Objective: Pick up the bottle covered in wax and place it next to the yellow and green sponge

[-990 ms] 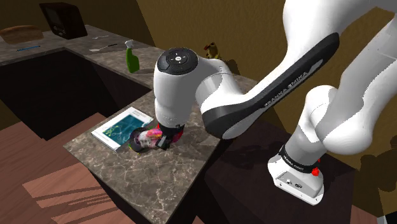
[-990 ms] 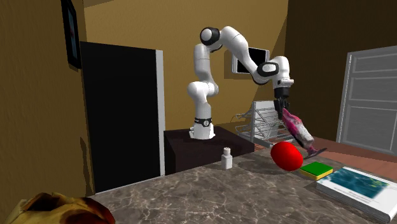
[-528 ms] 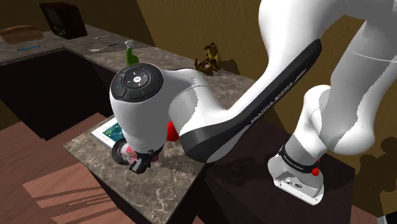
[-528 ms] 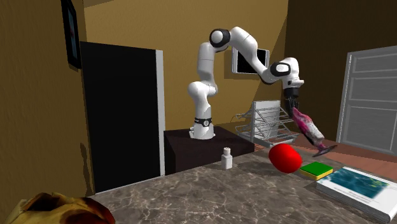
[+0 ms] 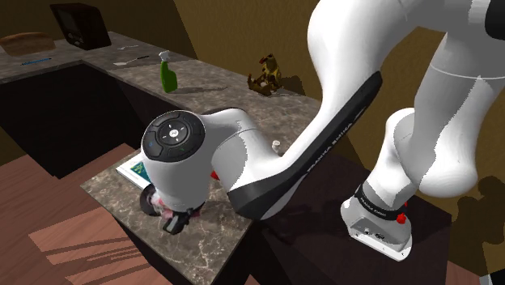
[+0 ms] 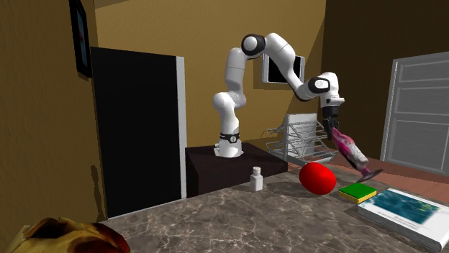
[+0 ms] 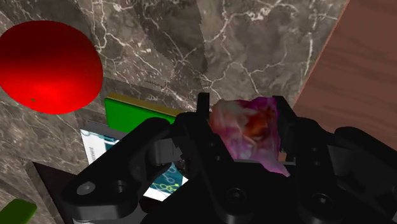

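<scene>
The bottle (image 6: 350,152) is mottled pink and purple with a dark base. It hangs tilted in the air, its top clasped by my gripper (image 6: 332,123), which is shut on it. It hangs beside the yellow and green sponge (image 6: 357,192), which lies on the marble counter (image 6: 288,215) between a red ball (image 6: 317,177) and a book (image 6: 399,207). In the wrist view the bottle (image 7: 248,130) sits between the black fingers (image 7: 203,118), with the sponge (image 7: 137,113) and red ball (image 7: 48,67) beyond it. From the shoulder camera my gripper (image 5: 174,219) hangs over the counter's front edge.
A small white bottle (image 6: 256,177) stands on the counter near the stand (image 6: 230,169), and a wire rack (image 6: 302,140) stands behind. A green spray bottle (image 5: 167,74) and a figurine (image 5: 265,74) sit on the far counter. Wooden floor (image 7: 362,76) lies past the edge.
The arm has carried the bottle toward the second exterior view's right, behind the red ball and the sponge. The grip has held throughout.
</scene>
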Available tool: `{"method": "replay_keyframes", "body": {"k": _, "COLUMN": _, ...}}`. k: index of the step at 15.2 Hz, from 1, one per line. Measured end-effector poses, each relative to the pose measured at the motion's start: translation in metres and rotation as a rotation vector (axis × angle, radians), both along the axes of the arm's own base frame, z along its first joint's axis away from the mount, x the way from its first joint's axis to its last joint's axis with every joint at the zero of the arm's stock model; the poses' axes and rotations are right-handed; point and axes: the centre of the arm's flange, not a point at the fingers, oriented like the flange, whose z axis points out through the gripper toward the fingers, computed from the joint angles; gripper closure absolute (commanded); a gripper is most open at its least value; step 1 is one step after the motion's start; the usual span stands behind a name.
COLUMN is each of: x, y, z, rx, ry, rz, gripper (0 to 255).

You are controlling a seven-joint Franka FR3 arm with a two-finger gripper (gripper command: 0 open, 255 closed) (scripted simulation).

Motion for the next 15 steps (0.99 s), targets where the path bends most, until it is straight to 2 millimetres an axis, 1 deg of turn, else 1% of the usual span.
{"method": "replay_keyframes", "body": {"k": 3, "x": -0.005, "y": 0.005, "z": -0.008, "rx": 0.007, "ry": -0.005, "rz": 0.009, "gripper": 255}}
{"method": "replay_keyframes", "body": {"k": 5, "x": -0.005, "y": 0.004, "z": -0.021, "rx": 0.004, "ry": -0.002, "rz": 0.007, "gripper": 255}}
{"method": "replay_keyframes", "body": {"k": 8, "x": -0.011, "y": 0.009, "z": -0.034, "rx": 0.015, "ry": -0.006, "rz": 0.022, "gripper": 255}}
{"method": "replay_keyframes", "body": {"k": 10, "x": -0.016, "y": 0.016, "z": -0.042, "rx": 0.021, "ry": -0.005, "rz": 0.037, "gripper": 255}}
{"method": "replay_keyframes", "body": {"k": 11, "x": -0.005, "y": 0.010, "z": -0.051, "rx": 0.009, "ry": 0.000, "rz": 0.018, "gripper": 255}}
{"method": "replay_keyframes", "body": {"k": 12, "x": -0.002, "y": 0.004, "z": -0.064, "rx": 0.001, "ry": 0.003, "rz": 0.006, "gripper": 255}}
{"method": "replay_keyframes", "body": {"k": 13, "x": 0.003, "y": 0.000, "z": -0.070, "rx": -0.003, "ry": 0.005, "rz": 0.000, "gripper": 255}}
{"method": "replay_keyframes", "body": {"k": 15, "x": 0.003, "y": -0.004, "z": -0.083, "rx": -0.006, "ry": 0.006, "rz": -0.005, "gripper": 255}}
